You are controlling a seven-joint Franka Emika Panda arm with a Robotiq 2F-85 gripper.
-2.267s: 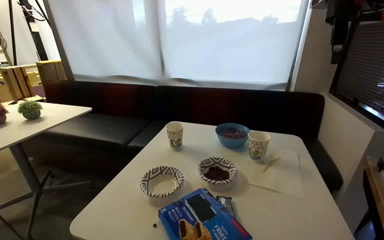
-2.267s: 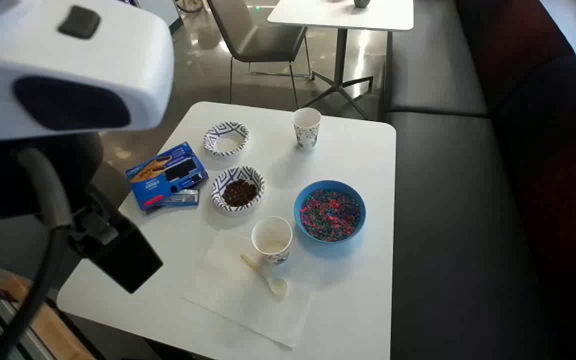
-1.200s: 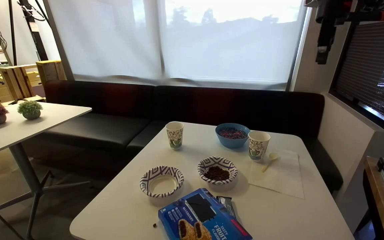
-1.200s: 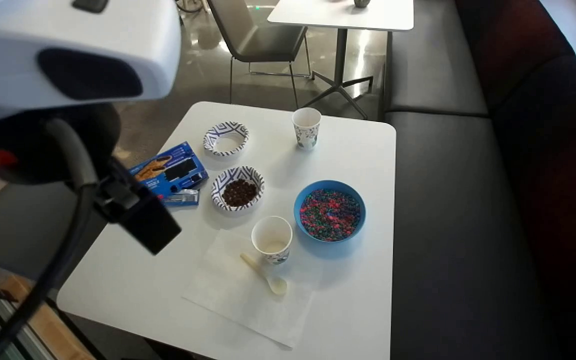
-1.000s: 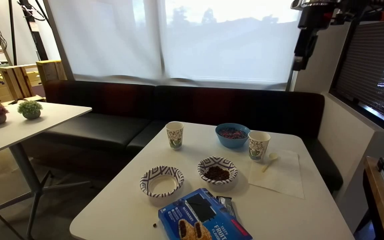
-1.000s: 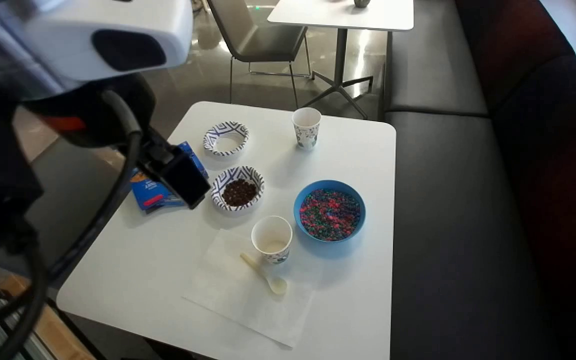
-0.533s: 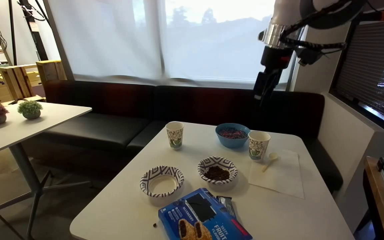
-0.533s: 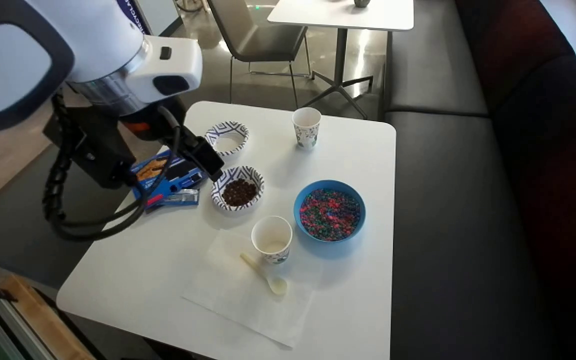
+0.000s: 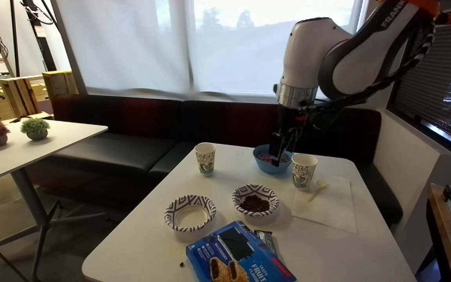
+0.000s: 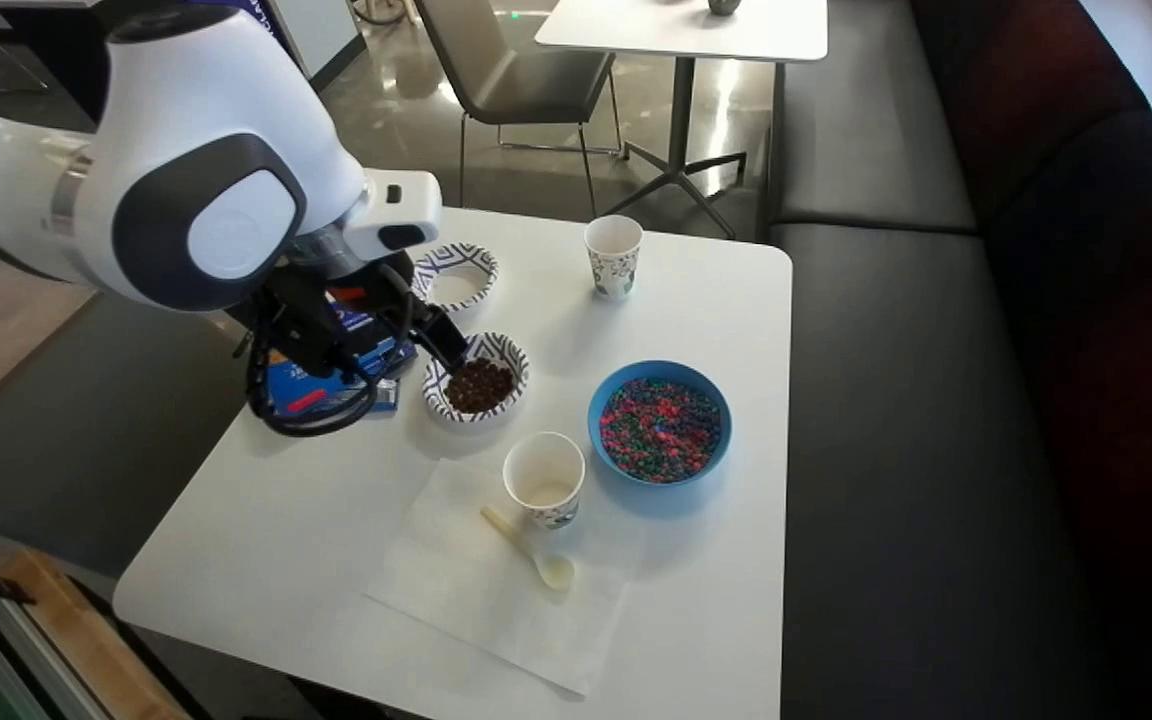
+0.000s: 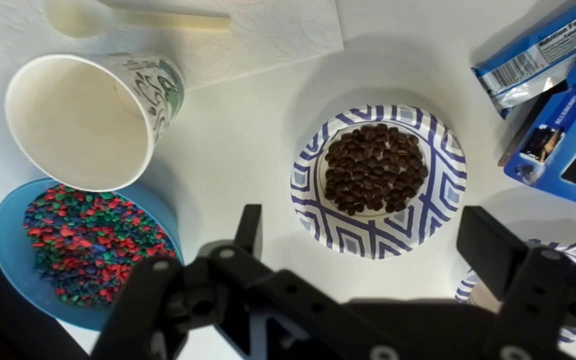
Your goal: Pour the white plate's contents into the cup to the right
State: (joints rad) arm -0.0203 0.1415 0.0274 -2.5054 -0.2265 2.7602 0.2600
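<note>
The white plate (image 11: 449, 187), a shallow paper one with a dark purple-blue patterned rim, rests on the table with dark brown beans, its contents (image 11: 375, 170), heaped inside. In an exterior view the plate (image 9: 245, 191) sits in front of the blue bowl. The cup (image 11: 80, 125), white paper with printed marks, stands upright beside that bowl; its inside looks empty. My gripper (image 11: 362, 225) is open and holds nothing. In the wrist view its fingers stand either side of the plate's lower part, apart from it. In an exterior view the gripper (image 10: 451, 350) hangs above the plate's edge.
A blue bowl (image 10: 661, 430) of coloured bits adjoins the cup. A spoon (image 10: 536, 555) lies on a napkin (image 10: 436, 590). A similar empty plate (image 9: 190, 217), a second cup (image 9: 206, 159), a blue box (image 9: 241, 254) and a wrapped bar (image 9: 265, 241) share the table.
The arm has swung in over the table from the upper right of an exterior view. My gripper has come down toward the plate and stayed open. The table's objects have not moved.
</note>
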